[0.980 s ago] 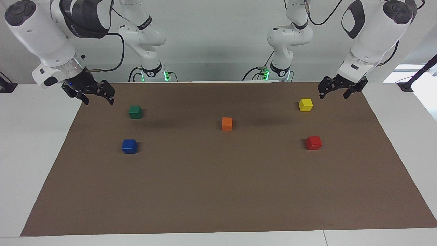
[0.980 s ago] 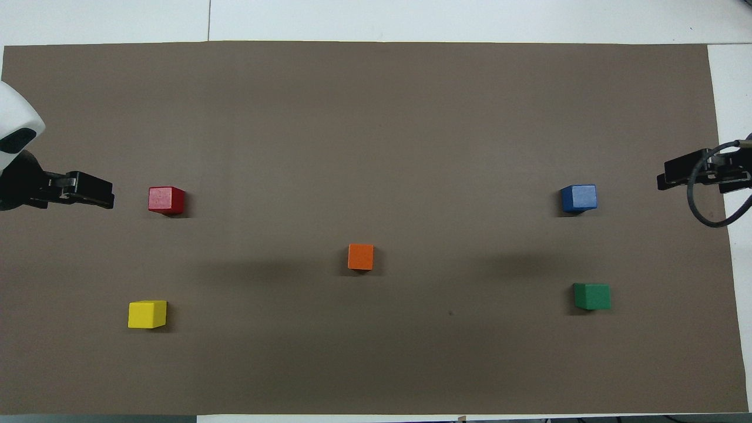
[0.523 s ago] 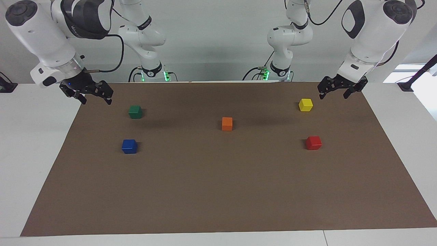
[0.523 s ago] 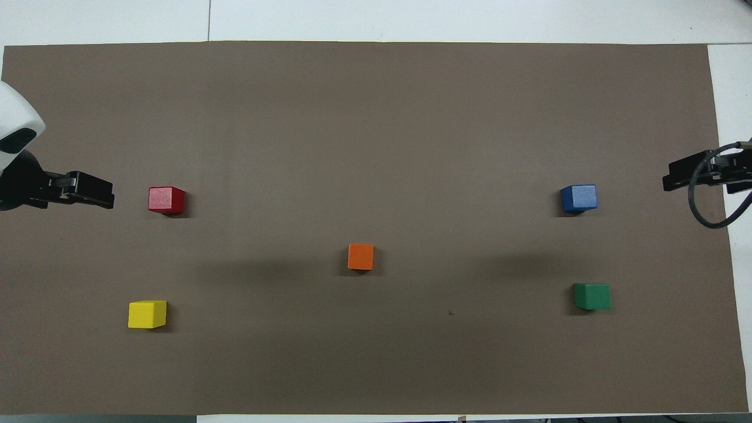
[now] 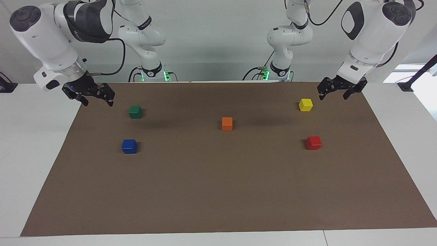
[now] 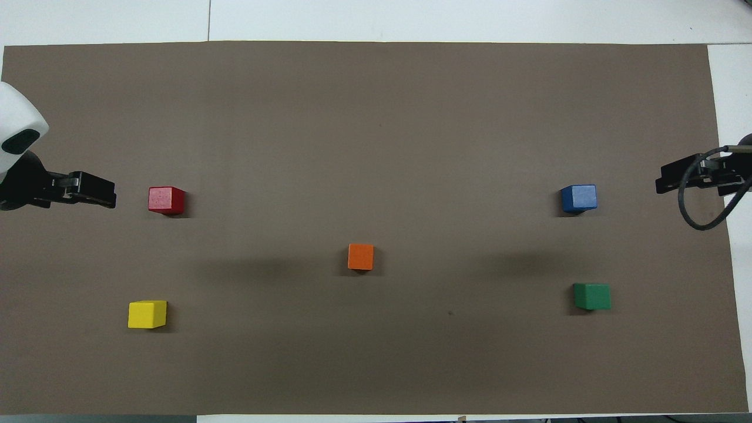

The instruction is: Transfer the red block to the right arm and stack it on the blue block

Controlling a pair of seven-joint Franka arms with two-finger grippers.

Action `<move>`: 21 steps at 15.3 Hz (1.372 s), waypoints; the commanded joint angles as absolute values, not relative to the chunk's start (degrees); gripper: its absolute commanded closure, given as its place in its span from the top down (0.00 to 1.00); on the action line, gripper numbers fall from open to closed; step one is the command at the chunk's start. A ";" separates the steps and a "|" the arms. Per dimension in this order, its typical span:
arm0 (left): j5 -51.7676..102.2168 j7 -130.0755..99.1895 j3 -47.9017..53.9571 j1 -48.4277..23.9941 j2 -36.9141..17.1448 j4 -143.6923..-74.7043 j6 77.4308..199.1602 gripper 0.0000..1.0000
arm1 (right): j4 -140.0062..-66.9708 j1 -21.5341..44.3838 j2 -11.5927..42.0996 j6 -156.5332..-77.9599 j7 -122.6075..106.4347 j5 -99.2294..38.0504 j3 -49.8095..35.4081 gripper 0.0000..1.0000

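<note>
Both jaws stood wide open and held nothing. Left gripper hung in the air over the corner of the brown mat at the left arm's end of the counter, near the yellow block but not touching it; in the overhead view its tip showed at the mat's edge, beside the red block. Right gripper hung over the mat's edge at the right arm's end, near the green block, w/ a black cable looping at its wrist; in the overhead view it showed beside the blue block. Red block lay flat on the mat toward the left arm's end, farther from the robots than the yellow one, approx. level w/ the blue block, which lay toward the right arm's end, farther from the robots than the green one. They were well apart, and the orange block stood between them near the mat's middle, a bit nearer to the robots. All five blocks sat separately, none on another.
</note>
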State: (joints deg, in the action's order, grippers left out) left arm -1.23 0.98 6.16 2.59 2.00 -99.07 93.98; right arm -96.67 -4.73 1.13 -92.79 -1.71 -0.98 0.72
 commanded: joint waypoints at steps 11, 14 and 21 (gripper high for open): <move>-1.76 1.32 5.54 3.96 2.11 -121.45 121.35 1.00 | -100.99 -4.57 -0.18 -100.10 -4.22 -6.72 -0.26 1.00; -1.76 1.41 5.45 3.96 -1.75 -122.70 127.08 1.00 | -102.83 -4.83 1.49 -101.95 -9.64 -21.31 -0.18 1.00; -1.76 1.41 5.45 3.96 -7.03 -123.13 134.38 1.00 | -112.58 -4.57 2.46 -101.43 -28.37 -63.50 -0.26 1.00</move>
State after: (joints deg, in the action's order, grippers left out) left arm -1.23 0.98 5.27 3.47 -6.30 -122.38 131.73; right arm -109.45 -4.21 3.12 -100.52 -23.77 -54.11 0.05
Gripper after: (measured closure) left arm 0.000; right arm 0.000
